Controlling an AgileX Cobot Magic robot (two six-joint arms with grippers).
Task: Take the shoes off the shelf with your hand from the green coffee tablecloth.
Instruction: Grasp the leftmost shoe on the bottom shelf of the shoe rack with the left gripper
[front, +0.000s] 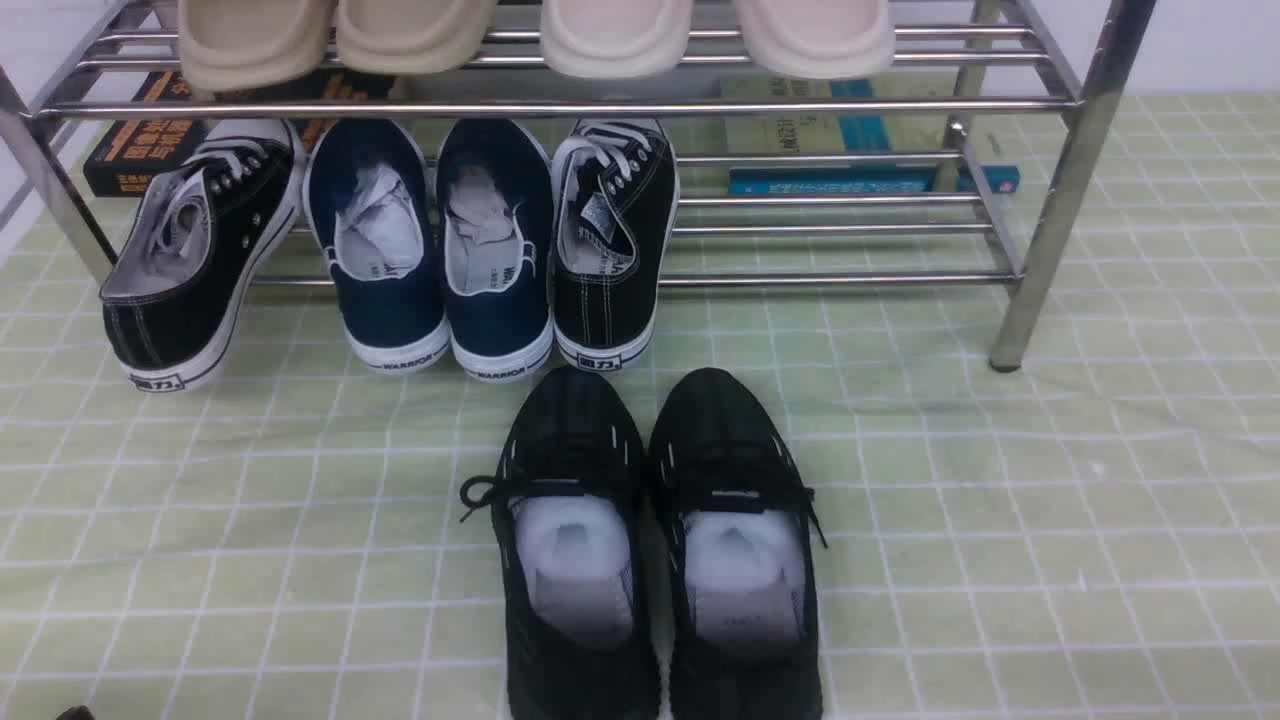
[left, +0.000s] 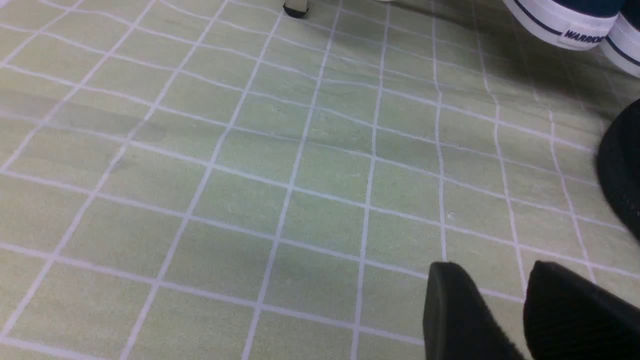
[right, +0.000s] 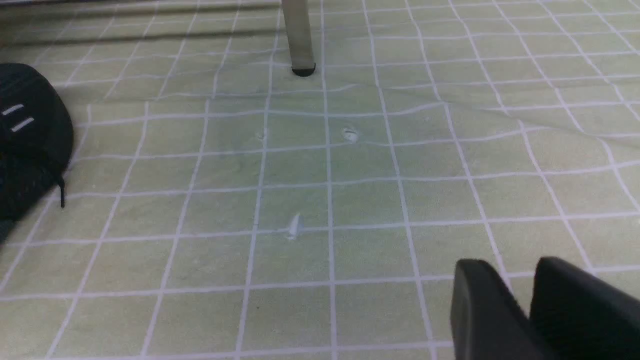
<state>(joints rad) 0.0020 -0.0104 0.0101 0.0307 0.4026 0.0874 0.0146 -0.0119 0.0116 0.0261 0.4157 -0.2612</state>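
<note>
The navy-blue slip-on shoes (front: 440, 260) stand side by side on the lower tier of the chrome shelf (front: 560, 105), heels toward me, with paper stuffing inside. Their white WARRIOR soles overhang the front rail above the green grid tablecloth (front: 1000, 500). One WARRIOR heel (left: 565, 25) shows in the left wrist view. My left gripper (left: 495, 272) hovers low over bare cloth, empty, jaws close together, well short of that heel. My right gripper (right: 510, 270) is partly open and empty over bare cloth, short of a shelf leg (right: 300, 40).
Black white-laced canvas sneakers (front: 195, 260) (front: 612, 250) flank the navy pair. Two all-black mesh sneakers (front: 570, 560) (front: 740, 560) stand on the cloth in front. Beige slippers (front: 250, 40) sit on the top tier. Books (front: 860, 180) lie behind the shelf.
</note>
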